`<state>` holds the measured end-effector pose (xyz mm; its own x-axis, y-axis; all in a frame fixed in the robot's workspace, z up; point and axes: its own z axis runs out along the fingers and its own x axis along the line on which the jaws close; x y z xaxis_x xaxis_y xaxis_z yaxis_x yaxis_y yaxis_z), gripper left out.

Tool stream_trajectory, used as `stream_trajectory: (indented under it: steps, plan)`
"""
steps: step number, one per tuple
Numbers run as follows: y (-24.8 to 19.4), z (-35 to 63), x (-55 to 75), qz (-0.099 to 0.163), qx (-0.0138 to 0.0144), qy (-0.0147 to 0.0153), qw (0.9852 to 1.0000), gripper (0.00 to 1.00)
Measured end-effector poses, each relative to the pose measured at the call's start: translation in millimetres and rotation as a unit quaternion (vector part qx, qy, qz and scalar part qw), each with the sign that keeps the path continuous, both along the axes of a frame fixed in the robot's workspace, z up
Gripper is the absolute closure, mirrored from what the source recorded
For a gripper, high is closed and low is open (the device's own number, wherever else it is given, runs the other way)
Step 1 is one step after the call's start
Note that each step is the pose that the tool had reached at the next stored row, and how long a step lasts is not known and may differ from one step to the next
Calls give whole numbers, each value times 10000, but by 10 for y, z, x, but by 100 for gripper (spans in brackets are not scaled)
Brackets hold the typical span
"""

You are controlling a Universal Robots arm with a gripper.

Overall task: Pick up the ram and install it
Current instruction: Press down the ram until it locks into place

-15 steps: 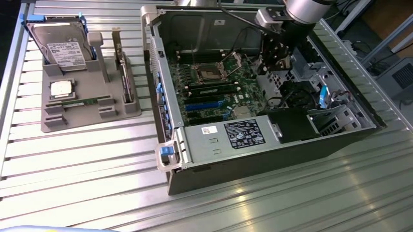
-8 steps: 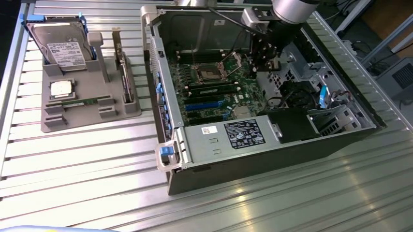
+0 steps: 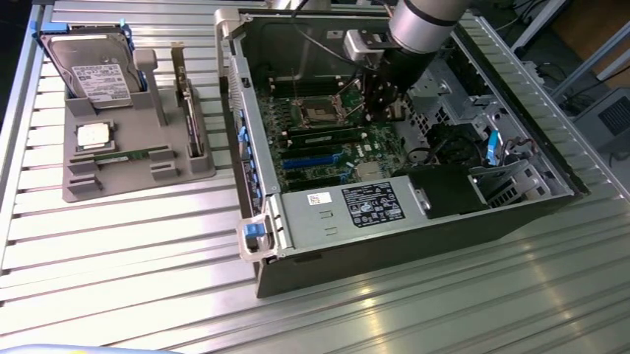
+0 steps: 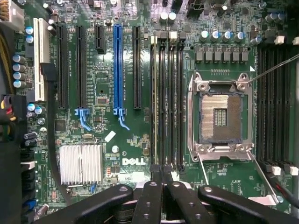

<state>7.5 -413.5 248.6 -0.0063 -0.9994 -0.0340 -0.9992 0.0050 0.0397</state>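
Observation:
The ram [image 3: 124, 156], a thin green stick, sits in the rear of the two ram slots of the grey holder [image 3: 128, 181] at the exterior view's left, far from the arm. My gripper [image 3: 380, 99] hangs inside the open computer case [image 3: 394, 221], over the motherboard [image 3: 325, 147] beside the CPU socket [image 4: 219, 116]. In the wrist view its black fingers [image 4: 150, 196] meet with nothing between them, just above the ends of the black memory slots [image 4: 167, 102]. A green strip [image 3: 330, 138] shows among those slots in the exterior view; I cannot tell what it is.
The holder also carries a silver hard drive with blue rails [image 3: 94, 70], a small chip [image 3: 94, 135] and an upright dark expansion card [image 3: 189, 110]. Inside the case are a blue expansion slot [image 4: 117, 70], a silver heatsink [image 4: 80, 163], the power supply [image 3: 355, 206] and loose cables [image 3: 497, 147].

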Motion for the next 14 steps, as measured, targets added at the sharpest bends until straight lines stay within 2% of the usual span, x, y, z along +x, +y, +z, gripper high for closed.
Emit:
stream_trajectory:
  steps: [4, 7, 12, 14]
  plan:
    - [-7, -114, 0, 0, -3, 1, 10000, 90]
    - [-11, -153, 0, 0, 0, 0, 10000, 90]
    - [-15, -148, 0, 0, 2, -1, 10000, 90]
    - [-15, -42, 0, 0, 0, -1, 10000, 90]
